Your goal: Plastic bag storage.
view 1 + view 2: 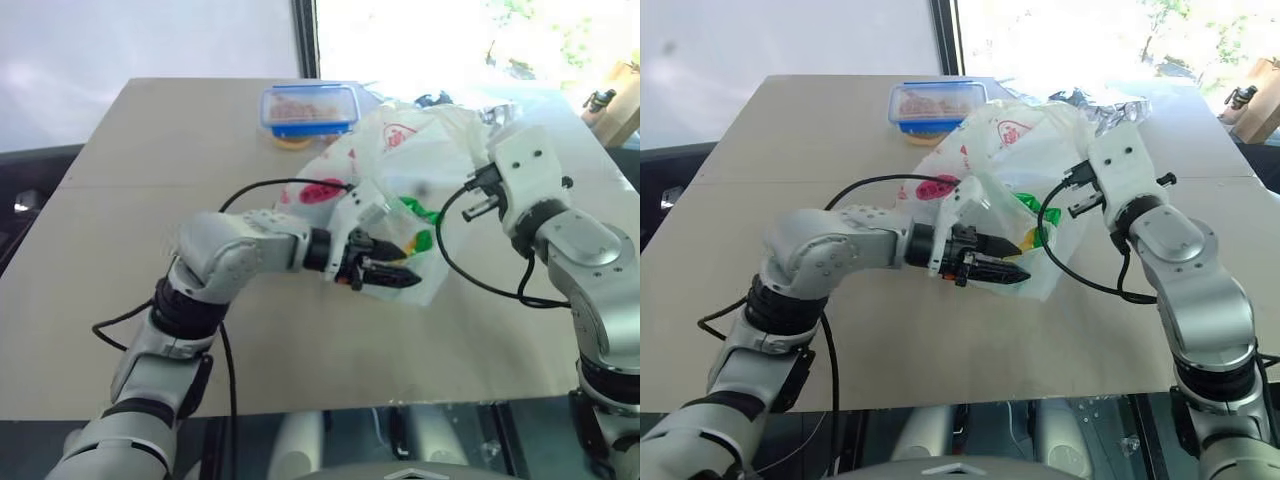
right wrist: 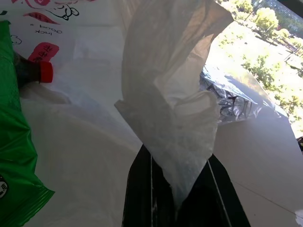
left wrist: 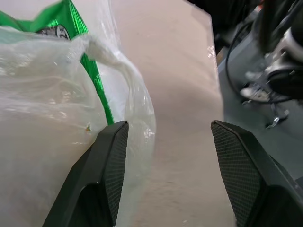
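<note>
Clenched on a twisted handle of the plastic bag (image 1: 400,150), the right gripper (image 1: 482,192) holds that side lifted off the table (image 1: 150,200), probably to keep the mouth raised. At about eight o'clock from it, the left gripper (image 1: 385,272) stands released, fingers apart, one finger (image 3: 111,156) touching the bag's near edge, likely lining up for a second grip. Inside the bag sits a green snack packet (image 1: 420,215). At eleven o'clock from the bag lies a blue-lidded food box (image 1: 308,108).
</note>
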Available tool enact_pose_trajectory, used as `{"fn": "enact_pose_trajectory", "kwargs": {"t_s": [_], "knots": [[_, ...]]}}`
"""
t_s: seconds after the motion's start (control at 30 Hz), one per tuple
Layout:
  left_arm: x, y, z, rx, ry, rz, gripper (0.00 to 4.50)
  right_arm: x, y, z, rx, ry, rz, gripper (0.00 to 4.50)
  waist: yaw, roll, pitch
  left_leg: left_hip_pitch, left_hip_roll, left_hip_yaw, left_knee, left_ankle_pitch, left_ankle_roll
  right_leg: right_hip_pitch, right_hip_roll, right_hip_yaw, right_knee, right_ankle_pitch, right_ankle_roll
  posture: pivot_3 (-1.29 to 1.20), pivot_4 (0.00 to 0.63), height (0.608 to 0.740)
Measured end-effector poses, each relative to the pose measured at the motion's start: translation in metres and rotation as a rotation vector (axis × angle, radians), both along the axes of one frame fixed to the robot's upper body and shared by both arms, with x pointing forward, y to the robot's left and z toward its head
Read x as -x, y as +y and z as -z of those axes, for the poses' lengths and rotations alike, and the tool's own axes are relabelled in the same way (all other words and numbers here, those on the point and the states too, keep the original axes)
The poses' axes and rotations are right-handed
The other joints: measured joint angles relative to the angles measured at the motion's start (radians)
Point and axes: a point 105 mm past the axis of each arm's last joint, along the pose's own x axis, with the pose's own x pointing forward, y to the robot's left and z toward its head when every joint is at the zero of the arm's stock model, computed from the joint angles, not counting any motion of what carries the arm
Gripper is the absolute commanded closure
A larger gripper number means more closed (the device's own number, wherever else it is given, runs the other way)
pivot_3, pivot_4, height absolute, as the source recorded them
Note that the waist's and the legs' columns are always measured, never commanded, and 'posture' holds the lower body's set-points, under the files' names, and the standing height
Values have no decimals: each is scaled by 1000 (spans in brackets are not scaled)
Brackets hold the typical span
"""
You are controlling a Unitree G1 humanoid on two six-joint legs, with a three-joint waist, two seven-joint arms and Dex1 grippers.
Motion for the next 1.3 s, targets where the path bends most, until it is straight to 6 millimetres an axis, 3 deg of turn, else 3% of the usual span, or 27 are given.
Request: {"fn": "enact_pose_trajectory", "kwargs": {"t_s": [0.3, 0.4, 0.5, 0.53, 0.63, 0.77, 0.9, 1.07, 1.17, 1.3], "knots": [[-19, -19, 23, -155, -183, 52, 1584, 0, 1, -1, 1, -1, -1, 4500, -2, 0, 0, 0, 0, 1, 0, 0, 0, 0, 0, 1, 0, 0, 0, 0, 150, 740], [-20, -28, 24, -131, -184, 65, 2383, 0, 0, 0, 0, 2, 6, 4500, -3, 0, 0, -1, 0, 1, 0, 0, 0, -1, 0, 1, 0, 0, 0, 0, 150, 740], [-14, -39, 18, -49, -154, 113, 3818, 0, 1, 0, 0, 1, 3, 4500, -3, 0, 0, -2, 0, 1, 0, 0, 0, -2, 0, 1, 0, 0, 0, 0, 150, 740], [-11, -39, 11, 11, -127, 130, 4377, 0, 2, 0, -2, 0, 3, 4500, -6, 0, 0, -2, 1, 2, 0, 0, 0, -2, 0, 1, 0, 0, 0, 0, 150, 740], [-9, -22, -27, 235, -60, 118, 4447, 0, -2, -2, -31, -4, 16, 4500, -11, 0, 0, -2, 2, 0, 0, 0, 0, -4, 1, 2, 2, 0, 0, 0, 150, 740], [-14, 23, -80, 477, -38, 34, 4447, -7, -15, -19, -219, -18, 29, 4500, -11, 1, 0, -1, 2, -2, 0, 0, 0, -3, 1, 2, 2, 0, 0, 0, 150, 740], [-34, 63, -121, 684, -11, -116, 4447, -12, -28, -66, -445, -100, -11, 4500, -2, 1, 1, -2, 1, -6, 2, 0, 0, -2, 1, -1, 2, 0, 1, 0, 150, 740], [-69, 112, -188, 944, -98, -341, 4447, -11, -41, -130, -681, -158, -138, 4500, 17, 2, 2, -4, 0, -5, 0, 0, 0, -2, 0, -4, 0, 0, 0, 0, 150, 740], [-87, 130, -213, 1037, -129, -449, 4447, -6, -53, -162, -747, -187, -174, 4500, 23, 3, 2, -9, -1, -2, 0, 0, 0, -8, -1, -4, 0, 0, 0, 0, 150, 740], [-109, 131, -223, 1062, -147, -533, 4447, 7, -64, -197, -763, -242, -205, 4500, 19, 3, 3, -15, -1, 2, -1, 3, -4, -15, -1, -1, 0, 0, 0, 0, 150, 740]]}}
